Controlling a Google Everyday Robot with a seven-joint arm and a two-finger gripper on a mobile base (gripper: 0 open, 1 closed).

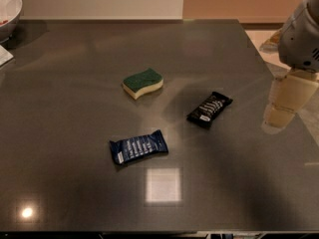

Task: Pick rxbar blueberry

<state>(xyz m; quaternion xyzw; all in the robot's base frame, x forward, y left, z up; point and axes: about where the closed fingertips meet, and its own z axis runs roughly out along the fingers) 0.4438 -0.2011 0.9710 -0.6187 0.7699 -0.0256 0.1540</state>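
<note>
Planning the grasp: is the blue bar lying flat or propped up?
Flat: blue bar lies lettering-up on the table, alone. Gripper hangs at the right edge.

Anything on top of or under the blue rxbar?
Nothing lies on the rxbar blueberry; it lies flat on the dark table, whose surface beneath is covered by the wrapper. The claw hangs at the table's right edge, apart from it.

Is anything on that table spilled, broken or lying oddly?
Nothing stands out. The rxbar blueberry, the black bar and the sponge lie flat and apart on the table, and their wrappers look whole. The pincer hangs over the table's right edge, touching none of them.
</note>
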